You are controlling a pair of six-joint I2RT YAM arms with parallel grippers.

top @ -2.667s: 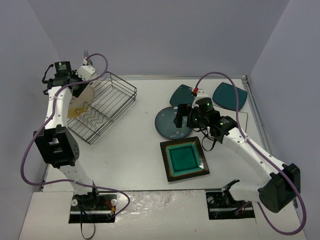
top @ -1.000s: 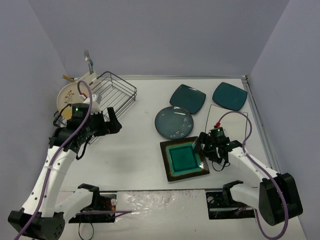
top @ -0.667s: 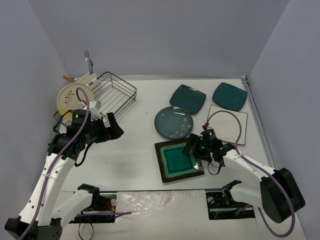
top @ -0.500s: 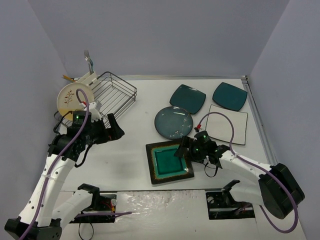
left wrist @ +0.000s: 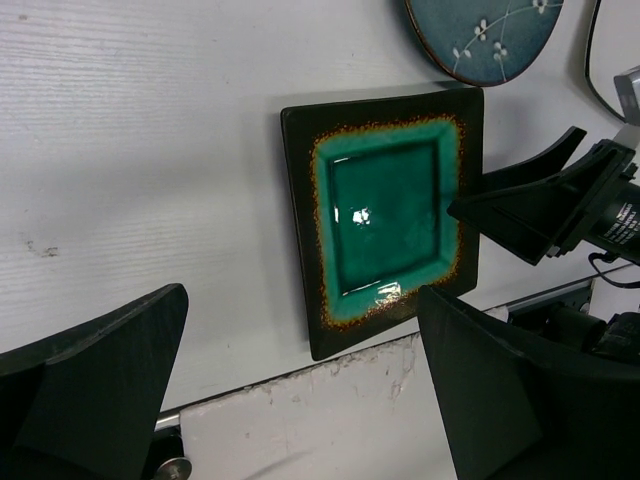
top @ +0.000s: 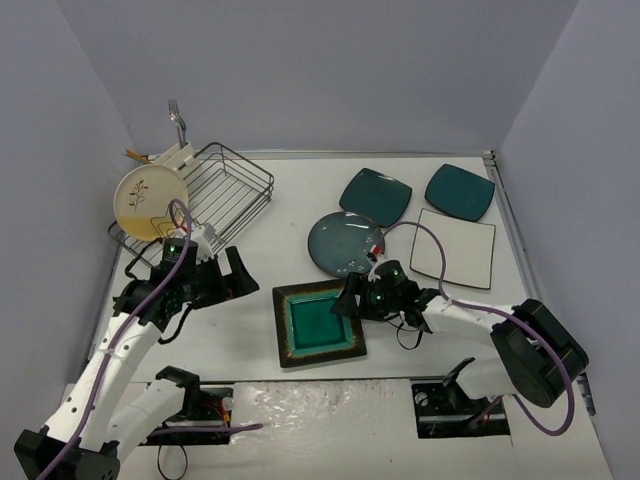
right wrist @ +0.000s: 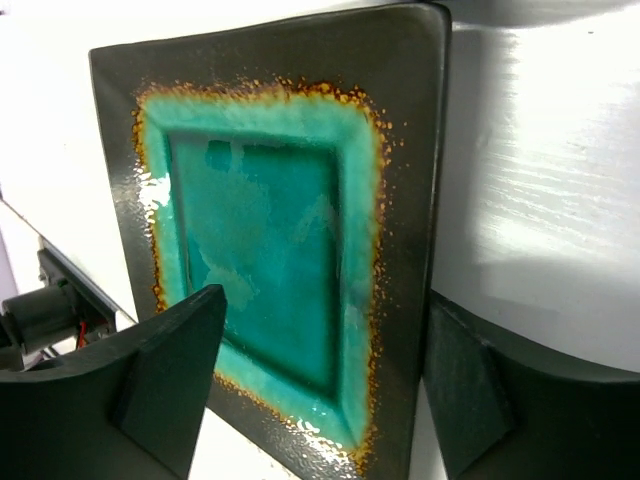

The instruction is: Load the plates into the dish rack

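Right pincer (top: 347, 300) at teal plate (top: 318, 322) edge (jaws apart).

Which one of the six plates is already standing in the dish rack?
The round cream plate with the twig drawing, upright at the left end of the dish rack. The other five plates lie flat on the table.

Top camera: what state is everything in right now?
Cream twig plate: upright in dish rack.
Brown-rimmed teal plate: lying flat.
Grey-blue plate: flat.
Two dark teal plates: flat.
White plate: flat.
Left gripper: open, empty.
Right gripper: open, at brown-rimmed plate's edge.
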